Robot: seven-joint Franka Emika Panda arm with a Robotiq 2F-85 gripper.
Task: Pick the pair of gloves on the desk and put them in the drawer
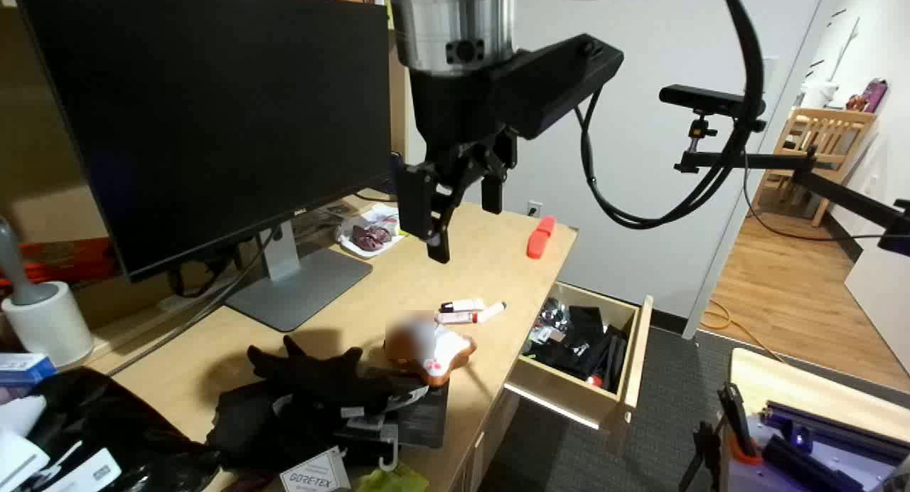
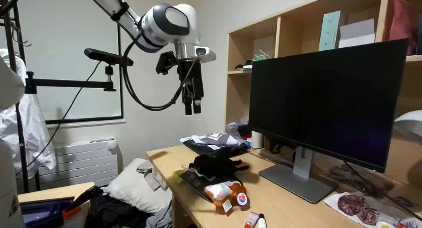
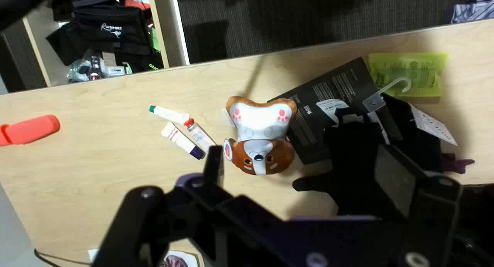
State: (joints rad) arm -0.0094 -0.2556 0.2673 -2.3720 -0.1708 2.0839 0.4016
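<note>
Black gloves (image 1: 313,375) lie on the desk (image 1: 469,236), partly over a dark card with tags and a plastic hook. They also show in an exterior view (image 2: 214,165) and in the wrist view (image 3: 353,155), where a finger of the gripper covers part of them. The wooden drawer (image 1: 638,350) is pulled open below the desk edge and holds dark pouches and small packets. Its wall shows in the wrist view (image 3: 168,27). My gripper (image 1: 466,222) hangs high above the desk, pointing down, with its fingers apart (image 3: 305,170) and nothing between them. It touches nothing.
A brown and white plush toy (image 3: 262,136) sits beside the gloves. Several small tubes (image 1: 466,311) and a red case (image 1: 542,237) lie farther along. A large monitor (image 2: 323,109) stands at the back. A black plastic bag (image 1: 114,428) lies near the gloves.
</note>
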